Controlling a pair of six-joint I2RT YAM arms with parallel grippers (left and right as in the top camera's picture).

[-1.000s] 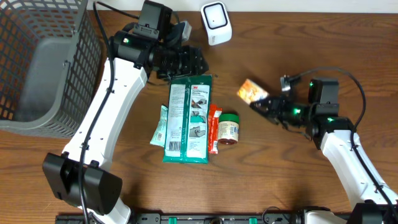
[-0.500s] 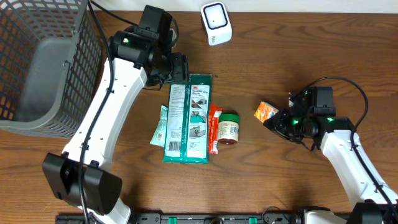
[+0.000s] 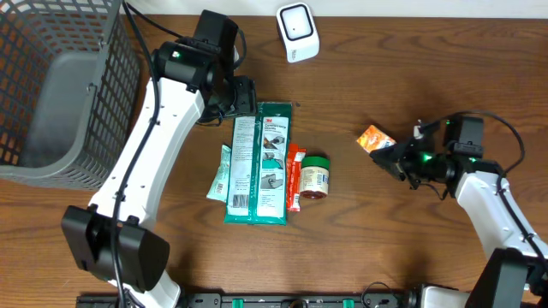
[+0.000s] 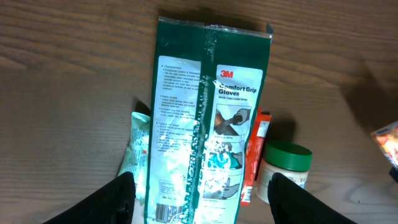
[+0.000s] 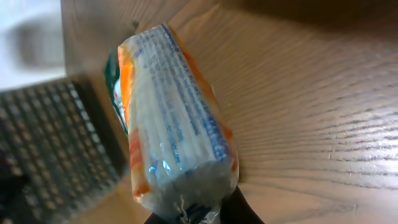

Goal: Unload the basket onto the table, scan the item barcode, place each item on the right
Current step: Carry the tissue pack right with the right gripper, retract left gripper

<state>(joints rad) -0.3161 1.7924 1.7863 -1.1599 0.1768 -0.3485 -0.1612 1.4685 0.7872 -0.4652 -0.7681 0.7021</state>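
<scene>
gripping orange snack pkt [image 3: 375,138] in r gripper [image 3: 390,153], pkt jutting past its tips; l gripper [image 4: 205,198] spread wide.

Left claw [image 4: 202,193] agape — right claw [image 5: 202,213] pinched tight

Left arm [image 3: 145,145] and right arm [image 3: 490,204] had white, rounded links; their joints [image 3: 193,68] were black, each lit by a small green light [image 3: 178,56]; a black cable [image 3: 130,158] ran along the left arm; another [image 3: 507,128] looped over the right; the left gripper [image 4: 199,199] had black, rounded fingers [image 4: 115,196]; the left base [image 3: 116,252] was black.
</scene>
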